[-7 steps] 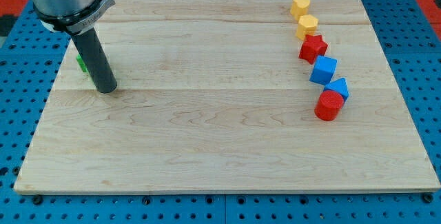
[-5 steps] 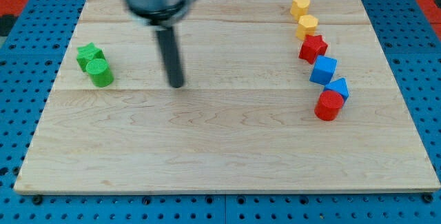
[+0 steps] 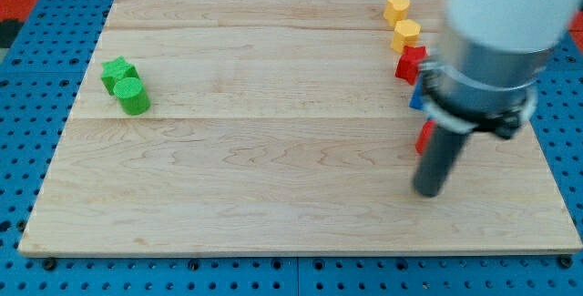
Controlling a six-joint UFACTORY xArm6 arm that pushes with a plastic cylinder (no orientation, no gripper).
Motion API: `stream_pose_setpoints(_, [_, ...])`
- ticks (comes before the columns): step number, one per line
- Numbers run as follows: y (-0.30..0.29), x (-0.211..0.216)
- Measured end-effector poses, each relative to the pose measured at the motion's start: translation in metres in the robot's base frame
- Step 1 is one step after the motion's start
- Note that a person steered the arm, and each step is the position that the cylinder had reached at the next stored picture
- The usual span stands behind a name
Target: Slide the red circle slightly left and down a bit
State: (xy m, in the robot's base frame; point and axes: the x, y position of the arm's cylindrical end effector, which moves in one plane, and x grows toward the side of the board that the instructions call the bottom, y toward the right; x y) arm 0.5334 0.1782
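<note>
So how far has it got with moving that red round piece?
Nothing looks done yet: the red circle, mostly hidden behind the rod, sits by the blue blocks. In hand: my tip is just below it. Left: the push left and down.

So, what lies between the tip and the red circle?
Nothing in the camera view: my tip stands just below the red circle, toward the view's bottom, with bare board between. The rod hides most of the circle.
</note>
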Motion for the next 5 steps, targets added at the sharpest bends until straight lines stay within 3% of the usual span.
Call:
stream_pose_setpoints(1, [0.059, -0.035])
stream_pose_setpoints(3, [0.039, -0.043])
stream_pose_setpoints(4, [0.004, -0.048])
stream_pose_setpoints(5, [-0.068, -0.053])
